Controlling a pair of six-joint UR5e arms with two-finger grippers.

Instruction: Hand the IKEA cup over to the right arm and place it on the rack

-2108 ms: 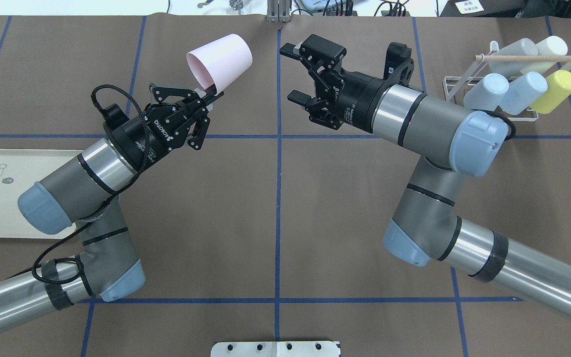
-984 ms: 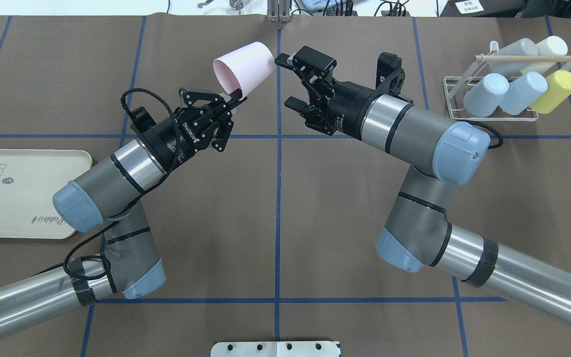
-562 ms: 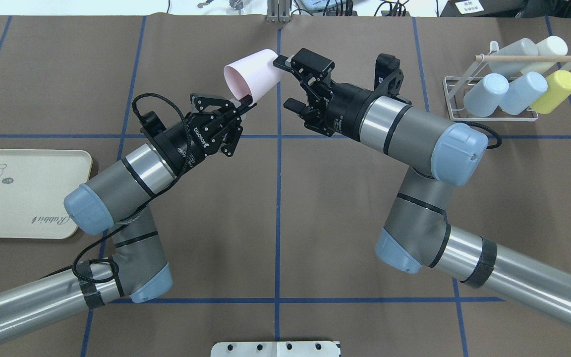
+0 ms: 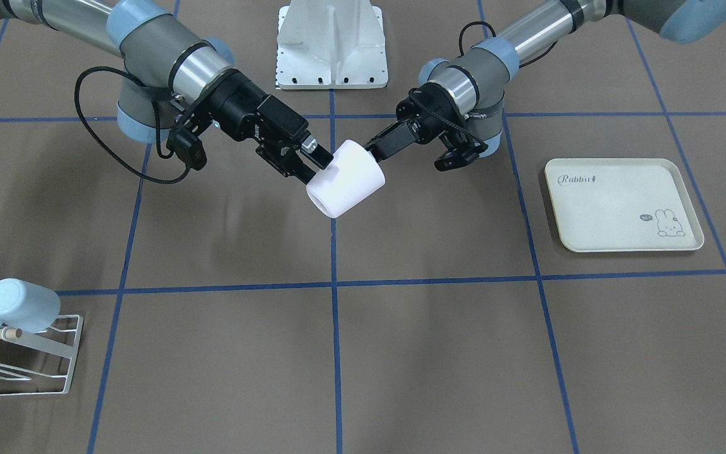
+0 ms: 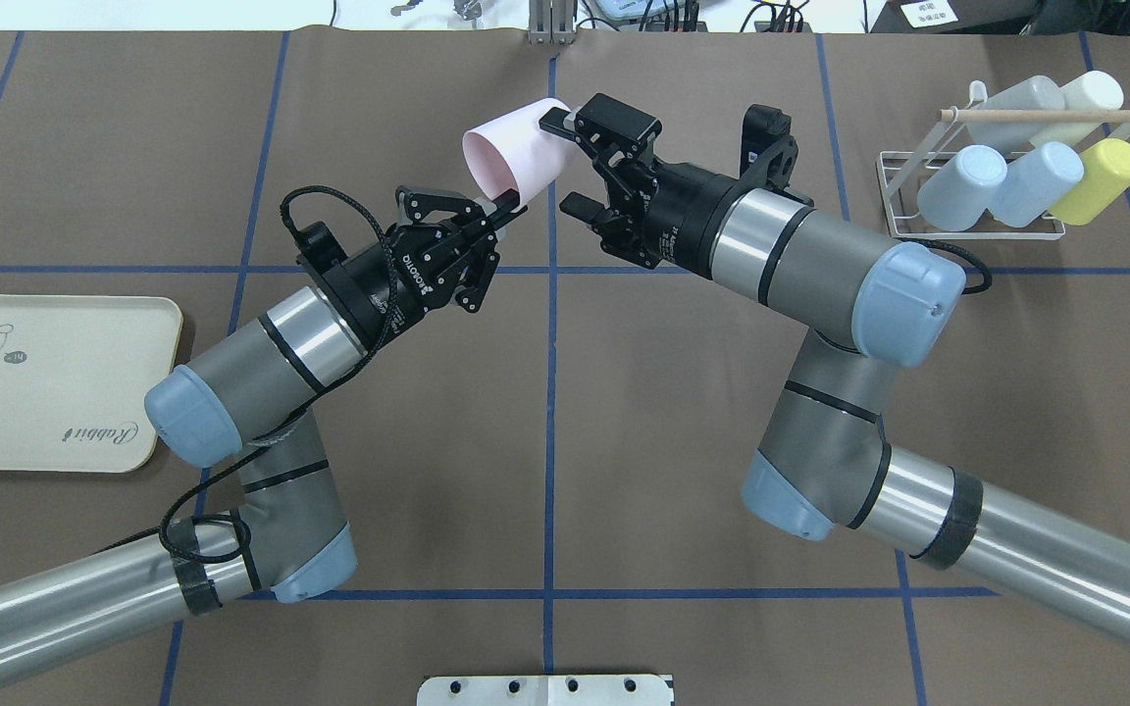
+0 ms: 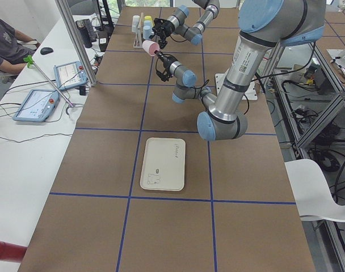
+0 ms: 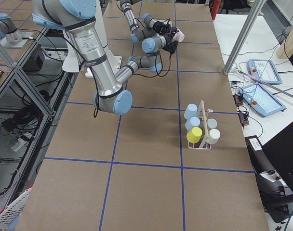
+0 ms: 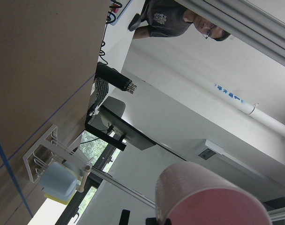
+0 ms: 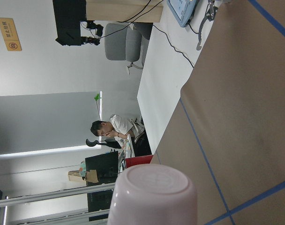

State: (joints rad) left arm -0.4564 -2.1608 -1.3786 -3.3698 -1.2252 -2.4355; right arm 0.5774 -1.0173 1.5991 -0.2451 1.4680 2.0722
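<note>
Nearest, in the overhead view, the tray lies flat at 9 o'clock, well apart from the action and with no part in this step. Further in, both arms reach toward 12 o'clock and meet above the table's centre line, ground that each can reach. The left gripper is closed on the cup, pinching the rim at its open end. That thin grip leaves the body and the closed base free for the other hand. The cup hangs in the air, tilted, with its base pointing toward 3 o'clock and the right gripper. That gripper is spread wide, its jaws straddling the base end from either side, close to the wall but not closed on it. The right wrist view has the base near its lower middle, so the approach looks well lined up. I judge the hand-over to be at the second grasp, and the left should let go only once the right has clamped. Farthest, at 2 o'clock, the rack carries other cups slanted on its prongs beneath the dowel. A base-end grip would leave the mouth leading, ready to slip onto a prong.
</note>
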